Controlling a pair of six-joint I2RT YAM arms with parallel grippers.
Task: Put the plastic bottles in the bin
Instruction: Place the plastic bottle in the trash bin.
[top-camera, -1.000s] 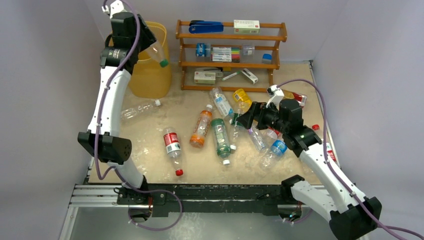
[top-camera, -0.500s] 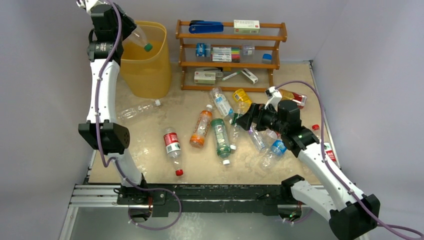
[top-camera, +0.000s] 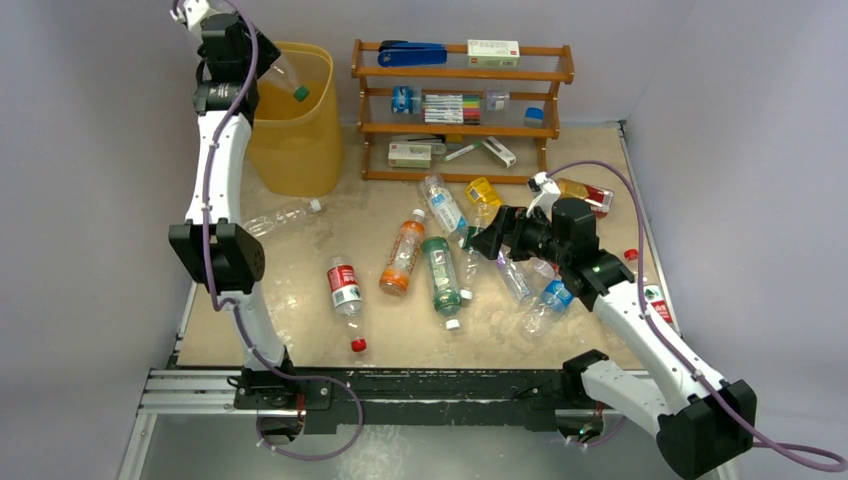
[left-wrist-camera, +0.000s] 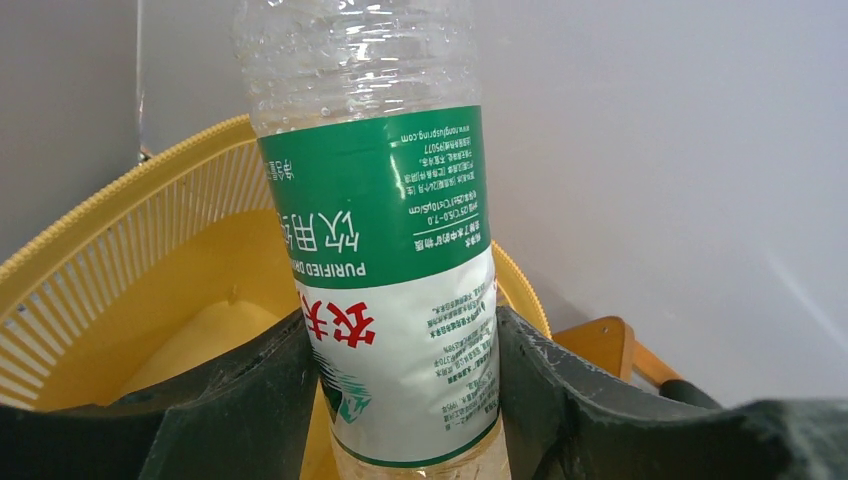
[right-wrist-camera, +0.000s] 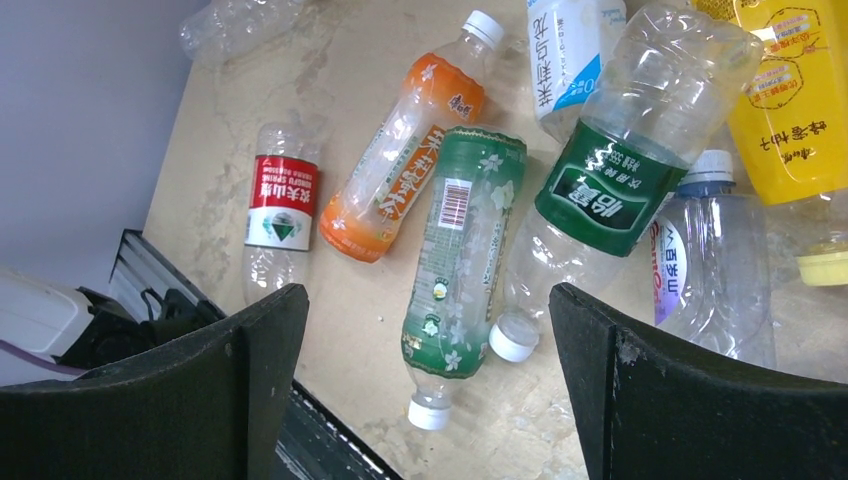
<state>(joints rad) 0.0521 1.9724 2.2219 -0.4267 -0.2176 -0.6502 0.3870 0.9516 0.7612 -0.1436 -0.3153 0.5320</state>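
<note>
In the left wrist view the green-labelled bottle (left-wrist-camera: 390, 250) runs off the top edge and drops out of frame between the left jaws — neither end shows. It hides part of the far rim of the bin (left-wrist-camera: 120, 230). From above, the right arm (top-camera: 640, 320) covers parts of the clear bottles (top-camera: 537, 312); print on the shelf rack (top-camera: 462, 75) is too small to read.

Right gripper (right-wrist-camera: 428, 300) spread wide above a pale table (right-wrist-camera: 240, 90); bottles lie on their sides below: red-labelled clear bottle (right-wrist-camera: 280, 210) at left; orange bottle (right-wrist-camera: 405, 160); green bottle (right-wrist-camera: 462, 260); green-labelled clear bottle (right-wrist-camera: 610, 180); yellow bottle (right-wrist-camera: 790, 100) at upper right.
</note>
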